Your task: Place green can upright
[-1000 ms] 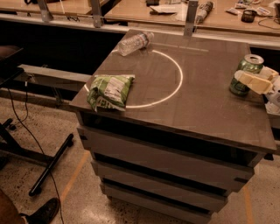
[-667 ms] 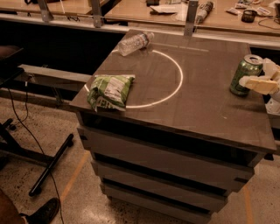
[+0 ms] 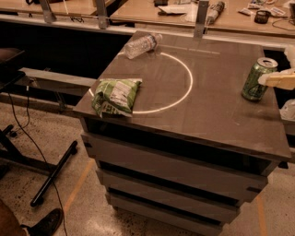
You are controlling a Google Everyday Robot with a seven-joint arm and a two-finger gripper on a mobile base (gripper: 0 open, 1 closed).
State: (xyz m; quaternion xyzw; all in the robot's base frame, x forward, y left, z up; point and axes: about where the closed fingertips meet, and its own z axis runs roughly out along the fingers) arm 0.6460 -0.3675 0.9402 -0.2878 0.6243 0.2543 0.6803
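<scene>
1. Dark grey tabletop: your small green aluminium drink can stands upright near the right edge.
2. Pale gripper is at the can's side; it is open, not gripping.
3. Judged step: raise the open gripper. Next, withdraw sideways without tipping the can.

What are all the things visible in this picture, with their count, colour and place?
green can: one, green with a silver top, upright near the table's right edge
snack bag: one, green and white, front-left of the tabletop, lying over the circle line
plastic bottle: one, clear, on its side at the back-left of the tabletop
white circle: one, white, marked on the tabletop
table: one, dark grey-brown, centre of the view, drawers below
wooden bench: one, light brown, behind the table
gripper: one, cream, right edge of the view, in front of the green can's upper part
</scene>
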